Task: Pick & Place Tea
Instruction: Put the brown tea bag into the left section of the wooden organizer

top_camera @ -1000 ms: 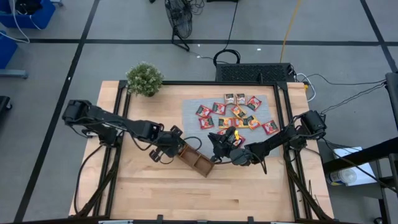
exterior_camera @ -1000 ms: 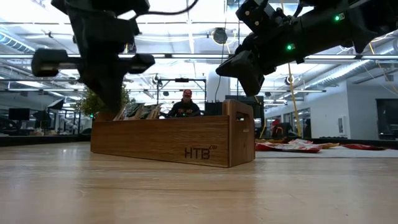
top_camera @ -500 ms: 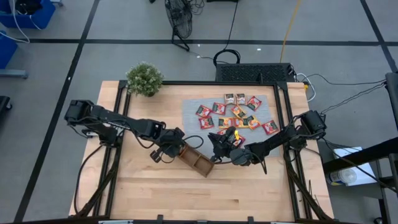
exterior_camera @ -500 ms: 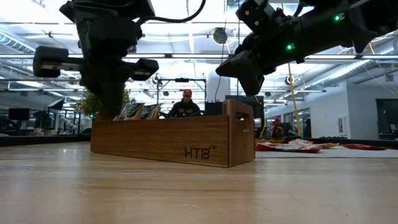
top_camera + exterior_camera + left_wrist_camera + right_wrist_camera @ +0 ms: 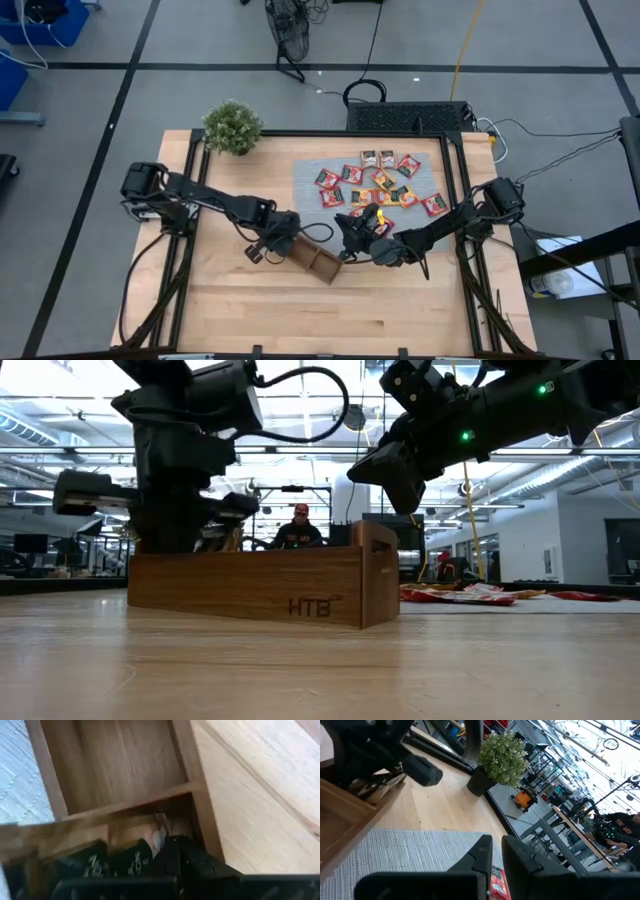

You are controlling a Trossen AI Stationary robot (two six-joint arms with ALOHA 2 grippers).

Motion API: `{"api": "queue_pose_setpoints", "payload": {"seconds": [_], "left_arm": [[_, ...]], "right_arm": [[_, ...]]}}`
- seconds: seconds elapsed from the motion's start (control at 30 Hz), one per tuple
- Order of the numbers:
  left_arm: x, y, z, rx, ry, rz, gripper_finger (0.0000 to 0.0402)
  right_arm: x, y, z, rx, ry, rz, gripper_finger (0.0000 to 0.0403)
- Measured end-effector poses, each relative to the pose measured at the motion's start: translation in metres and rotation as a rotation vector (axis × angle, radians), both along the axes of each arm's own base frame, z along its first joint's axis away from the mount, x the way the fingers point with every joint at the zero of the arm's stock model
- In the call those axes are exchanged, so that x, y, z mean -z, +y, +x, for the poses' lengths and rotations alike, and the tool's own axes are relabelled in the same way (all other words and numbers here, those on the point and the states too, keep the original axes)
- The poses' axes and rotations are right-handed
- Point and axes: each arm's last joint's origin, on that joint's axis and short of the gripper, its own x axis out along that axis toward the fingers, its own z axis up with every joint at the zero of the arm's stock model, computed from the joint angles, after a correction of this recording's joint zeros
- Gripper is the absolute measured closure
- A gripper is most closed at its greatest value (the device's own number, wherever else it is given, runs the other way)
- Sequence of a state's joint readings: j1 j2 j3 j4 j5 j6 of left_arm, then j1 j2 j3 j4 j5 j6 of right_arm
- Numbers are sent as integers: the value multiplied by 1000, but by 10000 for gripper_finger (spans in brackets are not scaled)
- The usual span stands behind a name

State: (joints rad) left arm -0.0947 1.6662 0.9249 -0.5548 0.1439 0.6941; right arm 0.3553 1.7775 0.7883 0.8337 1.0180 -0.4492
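**Left pincer down in the tray, right pincer hovering by the tea**

The tea [image 5: 378, 183] lies scattered on the grey mat [image 5: 306, 178] toward the far right part of the counter [image 5: 400, 310], red, orange and dark green sachets spread flat, most of them apart from each other, a few overlapping near the mat's near edge. More sachets already stand on edge in the end compartment of the wooden tray [image 5: 250, 585], the end nearest my left arm; from the left wrist I see them right in front of my fingers.

The tray sits slantwise near the middle of the counter, just off the mat's near left corner. My left pincer [image 5: 283, 243] is down over that filled end compartment, fingers pressed together, pinching nothing I can make out. The two other compartments look bare wood.

My right pincer [image 5: 349, 236] hangs above the counter just beside the tray's other end, at the mat's near edge, clear of the wood. Its fingers are nearly together, a narrow gap between them, and I see nothing in them.

A potted plant [image 5: 232, 127] stands at the far left corner. Beyond the counter, a person in a red cap [image 5: 299, 532] sits in the room.
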Motion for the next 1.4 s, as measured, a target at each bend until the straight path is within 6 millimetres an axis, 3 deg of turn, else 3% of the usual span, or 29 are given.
{"api": "queue_pose_setpoints", "payload": {"seconds": [0.27, 0.67, 0.93, 1.1, 1.4], "left_arm": [[2, 3, 6, -22, -41, 19, 398], [-6, -5, 4, -53, -100, 202, 389], [-9, -9, 5, -72, -128, 184, 398], [-9, -13, 4, -60, -134, 188, 373], [-36, -15, -3, -130, -239, 232, 342]], "right_arm": [[0, 0, 0, 0, 0, 0, 375], [0, 0, 0, 0, -1, 0, 376], [0, 0, 0, 0, -2, 1, 376], [0, 0, 0, 0, -2, 1, 374], [0, 0, 0, 0, -1, 0, 374]]}}
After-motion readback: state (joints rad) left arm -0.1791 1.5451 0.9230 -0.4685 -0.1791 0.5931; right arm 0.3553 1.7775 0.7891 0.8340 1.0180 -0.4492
